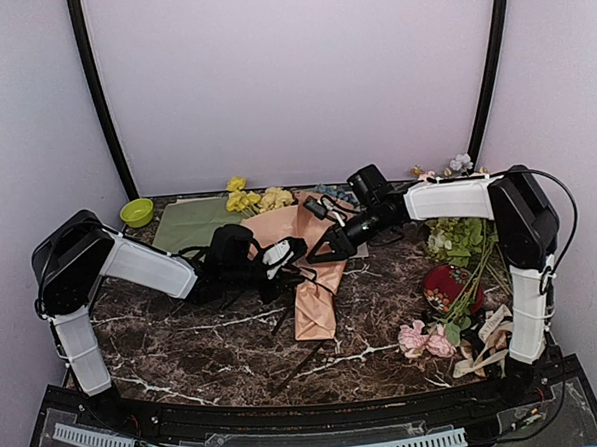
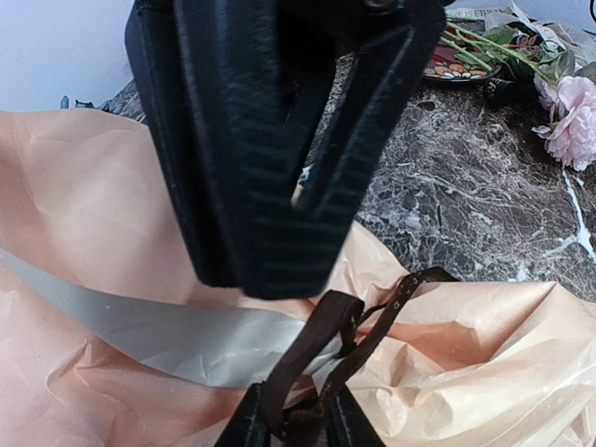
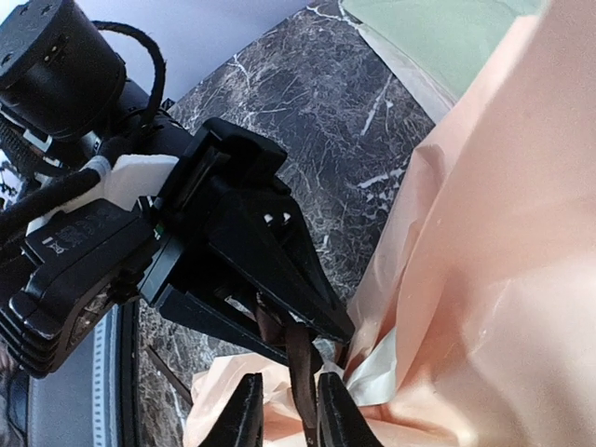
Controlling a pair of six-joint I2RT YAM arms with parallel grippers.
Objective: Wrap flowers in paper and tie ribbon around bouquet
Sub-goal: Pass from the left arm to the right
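Over the middle of the desk (image 1: pixel 184 340), right at the peach-pink paper (image 2: pixel 93 205) of the bouquet (image 1: pixel 317 295), left claw (image 2: pixel 298 426) is squeezed nearly together pinching the thin dark ribbon (image 2: pixel 315 346), and right claw (image 3: pixel 291 421) sits slightly apart around that same ribbon, can't tell if it's gripping.

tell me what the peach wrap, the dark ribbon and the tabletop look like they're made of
Wrap: thin paper or paper-like film with a soft satin sheen; it holds fine crinkles and folds.
Ribbon: dark brown, matte, flat strip with tiny dots along it; fabric or faux leather, unclear which.
Tabletop: dark marble look, white veins, slightly glossy; real stone or printed laminate cannot be told.
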